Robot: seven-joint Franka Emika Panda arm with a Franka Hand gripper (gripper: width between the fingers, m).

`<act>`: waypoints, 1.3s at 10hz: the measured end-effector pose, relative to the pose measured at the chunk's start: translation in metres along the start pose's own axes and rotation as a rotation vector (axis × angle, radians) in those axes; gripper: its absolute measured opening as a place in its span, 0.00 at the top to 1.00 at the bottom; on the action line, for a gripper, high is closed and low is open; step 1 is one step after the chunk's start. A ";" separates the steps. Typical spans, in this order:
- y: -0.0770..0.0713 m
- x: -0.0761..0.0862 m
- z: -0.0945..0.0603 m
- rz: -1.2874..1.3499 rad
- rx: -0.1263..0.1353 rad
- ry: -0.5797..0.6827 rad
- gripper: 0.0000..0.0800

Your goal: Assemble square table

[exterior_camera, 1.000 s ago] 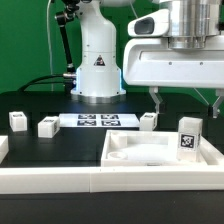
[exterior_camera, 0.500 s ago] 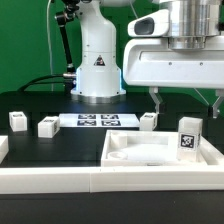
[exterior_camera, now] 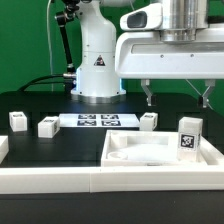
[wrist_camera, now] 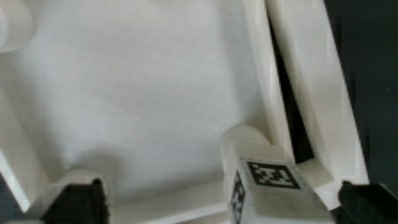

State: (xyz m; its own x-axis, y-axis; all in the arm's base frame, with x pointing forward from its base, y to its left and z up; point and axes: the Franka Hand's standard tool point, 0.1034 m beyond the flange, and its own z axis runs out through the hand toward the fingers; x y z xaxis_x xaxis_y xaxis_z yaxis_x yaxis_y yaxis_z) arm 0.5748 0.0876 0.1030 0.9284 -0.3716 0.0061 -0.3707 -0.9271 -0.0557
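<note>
The square table's white slab (exterior_camera: 150, 152) lies near the front, toward the exterior view's right; the wrist view shows its pale surface (wrist_camera: 151, 90) filling most of the picture. A white tagged leg (exterior_camera: 190, 135) stands upright at the slab's right side, and its tag shows in the wrist view too (wrist_camera: 267, 176). Three more legs rest on the black table: one (exterior_camera: 17, 121), another (exterior_camera: 47, 126) and a third (exterior_camera: 149, 120). My gripper (exterior_camera: 177, 96) hangs open above the slab and holds nothing. In the wrist view, the gripper (wrist_camera: 219, 205) has the leg below its dark fingers (wrist_camera: 75, 200).
The marker board (exterior_camera: 98, 120) lies flat in front of the robot base (exterior_camera: 97, 60). Long white border rails (exterior_camera: 70, 182) run along the front edge. A green wall stands behind.
The gripper has risen a little above the slab and the upright leg, staying open. Nothing else has moved.
</note>
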 end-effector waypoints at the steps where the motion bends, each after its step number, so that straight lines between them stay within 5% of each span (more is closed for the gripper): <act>1: 0.002 -0.002 0.002 0.004 -0.001 -0.003 0.19; 5: 0.013 -0.005 0.010 0.020 0.002 -0.019 0.19; 10: 0.048 -0.089 0.035 0.057 -0.014 -0.035 0.19; 13: 0.053 -0.100 0.039 0.052 -0.022 -0.046 0.19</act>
State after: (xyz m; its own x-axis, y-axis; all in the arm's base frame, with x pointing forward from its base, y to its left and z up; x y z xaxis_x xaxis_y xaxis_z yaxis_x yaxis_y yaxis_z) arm 0.4638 0.0778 0.0610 0.9078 -0.4172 -0.0423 -0.4186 -0.9076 -0.0326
